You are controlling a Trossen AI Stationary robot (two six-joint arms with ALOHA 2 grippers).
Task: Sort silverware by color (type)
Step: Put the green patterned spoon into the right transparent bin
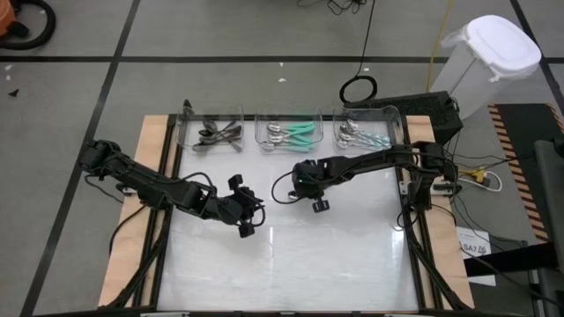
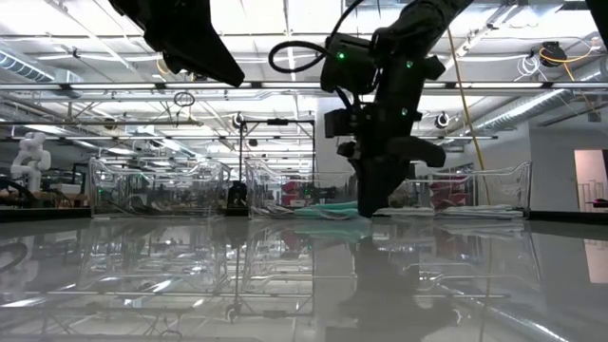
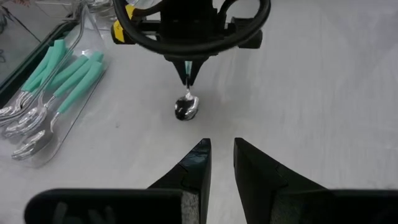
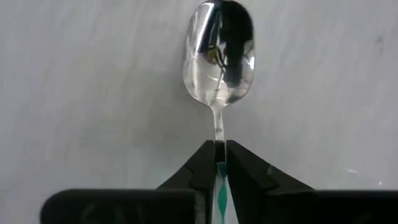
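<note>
Right wrist view: the white-and-teal-handled spoon (image 4: pixel 219 59) is pinched at its neck by the right gripper (image 4: pixel 219 163), bowl over the table (image 1: pixel 291 264). It is judged light, stiff, probably slippery. The left gripper (image 3: pixel 221 163), narrowly parted, holds nothing.

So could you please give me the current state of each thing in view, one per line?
Right gripper: shut on the white-and-teal-handled spoon.
White-and-teal-handled spoon: held by its handle, bowl pointing away from the fingers, over the table.
Left gripper: empty, fingers slightly apart, facing the held spoon.
Left bin: holds dark utensils.
Middle bin: holds teal-handled silverware.
Right bin: holds pale-blue-handled silverware.
</note>
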